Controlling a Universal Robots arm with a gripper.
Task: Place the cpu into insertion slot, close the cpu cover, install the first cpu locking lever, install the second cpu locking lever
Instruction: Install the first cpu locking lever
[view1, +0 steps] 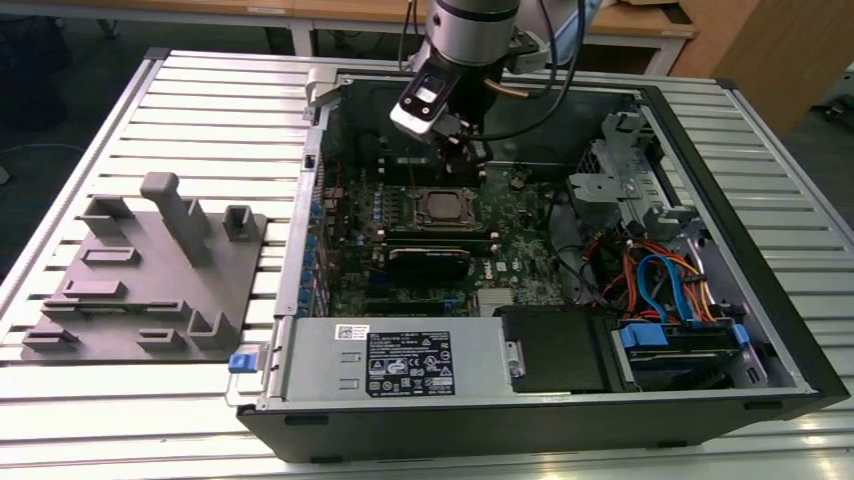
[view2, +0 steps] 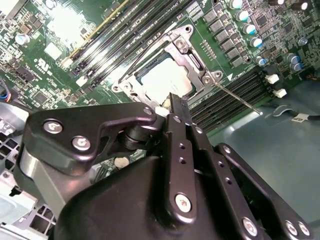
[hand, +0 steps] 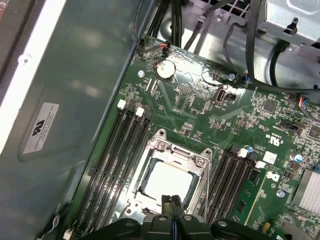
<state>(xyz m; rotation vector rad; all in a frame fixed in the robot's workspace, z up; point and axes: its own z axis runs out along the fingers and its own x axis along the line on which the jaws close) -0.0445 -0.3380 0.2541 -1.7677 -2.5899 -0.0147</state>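
Silvery cpu (hand: 167, 180) partly behind black pincer (hand: 174, 202)

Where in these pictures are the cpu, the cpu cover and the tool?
cpu (hand: 167, 181): first wrist view, middle of its silver top.
cpu cover (hand: 176, 152): first wrist view, on one silvery frame bar.
tool (hand: 173, 200): first wrist view, between its fingertips.

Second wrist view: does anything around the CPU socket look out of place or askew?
One thing: a thin silvery metal locking lever juts out at an angle over the black memory slots, not tucked along the silvery square cover frame. The dull silver-grey square chip lies squarely in the frame's cut-out.
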